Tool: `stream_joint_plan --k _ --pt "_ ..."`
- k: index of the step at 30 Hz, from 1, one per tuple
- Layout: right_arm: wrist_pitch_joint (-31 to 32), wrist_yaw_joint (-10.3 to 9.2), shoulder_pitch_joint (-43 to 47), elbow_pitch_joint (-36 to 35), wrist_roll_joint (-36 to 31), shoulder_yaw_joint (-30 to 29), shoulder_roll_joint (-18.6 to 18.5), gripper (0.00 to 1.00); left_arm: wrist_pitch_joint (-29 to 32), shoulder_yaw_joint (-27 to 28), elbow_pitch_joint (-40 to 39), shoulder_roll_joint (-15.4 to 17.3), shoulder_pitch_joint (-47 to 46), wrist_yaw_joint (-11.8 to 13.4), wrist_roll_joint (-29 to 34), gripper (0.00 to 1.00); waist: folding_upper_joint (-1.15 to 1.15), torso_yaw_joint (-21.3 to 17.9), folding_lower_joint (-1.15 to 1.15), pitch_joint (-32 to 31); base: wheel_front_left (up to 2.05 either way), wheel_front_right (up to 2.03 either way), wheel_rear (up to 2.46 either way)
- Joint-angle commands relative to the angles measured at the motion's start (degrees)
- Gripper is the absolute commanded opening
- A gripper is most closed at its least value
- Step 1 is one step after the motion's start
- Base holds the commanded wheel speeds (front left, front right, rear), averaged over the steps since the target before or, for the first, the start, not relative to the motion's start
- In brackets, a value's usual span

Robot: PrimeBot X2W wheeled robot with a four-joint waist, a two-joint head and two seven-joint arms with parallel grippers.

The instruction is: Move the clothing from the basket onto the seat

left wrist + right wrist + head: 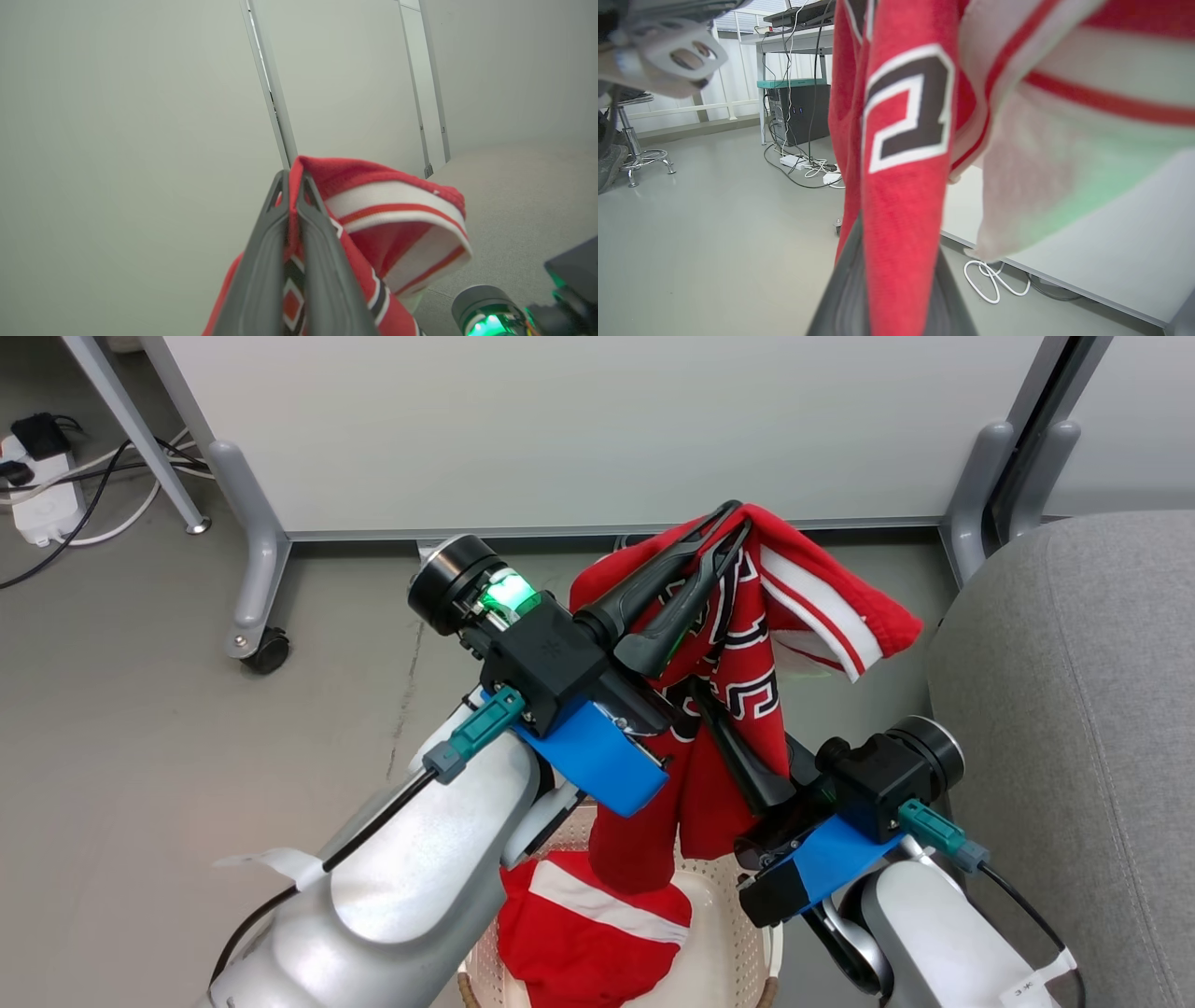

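A red jersey (738, 663) with black-and-white lettering hangs in the air above the basket (738, 933). My left gripper (733, 523) is shut on its top fold; the left wrist view shows the two fingers (293, 175) pinching the red cloth (387, 205). Lower down, my right gripper (714, 714) is shut on the same jersey. In the right wrist view the jersey (901, 140) runs down between the right gripper's (899, 245) fingers. A plain red garment with a white stripe (588, 924) lies in the basket. The grey seat (1074, 709) stands to the right.
A pale partition panel (597, 429) on castor legs (266, 649) stands close behind the jersey. A power strip and cables (42, 495) lie on the floor at far left. The right wrist view shows a desk with a computer (798, 112), loose cables (808, 168) and a stool base (642, 161).
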Motion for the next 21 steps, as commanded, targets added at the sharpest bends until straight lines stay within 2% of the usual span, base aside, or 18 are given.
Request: stream_joint_plan --k 1,2,3,21 --pt "-0.04 0.03 0.49 -0.33 0.37 0.10 -0.11 0.00 -0.15 0.61 0.26 0.03 0.44 -0.08 -0.18 0.00 0.00 0.06 0.00 0.10 0.00 0.00 0.00" --pt "-0.04 0.03 0.48 -0.39 0.37 0.11 -0.15 0.00 -0.15 0.75 0.32 -0.11 0.50 -0.08 -0.30 0.28 0.00 0.09 0.00 0.17 0.00 0.00 0.00" --pt "-0.04 0.03 0.44 -0.43 0.40 0.12 -0.19 0.00 -0.15 0.91 0.35 -0.24 0.48 -0.08 -0.25 1.00 0.00 0.12 0.00 0.26 0.00 0.00 0.00" --pt "-0.04 0.03 -0.12 -0.90 0.43 -0.76 0.17 0.00 -0.15 1.60 1.03 -0.62 0.99 -0.09 1.17 1.00 0.00 -1.05 0.00 2.54 0.00 0.00 0.00"
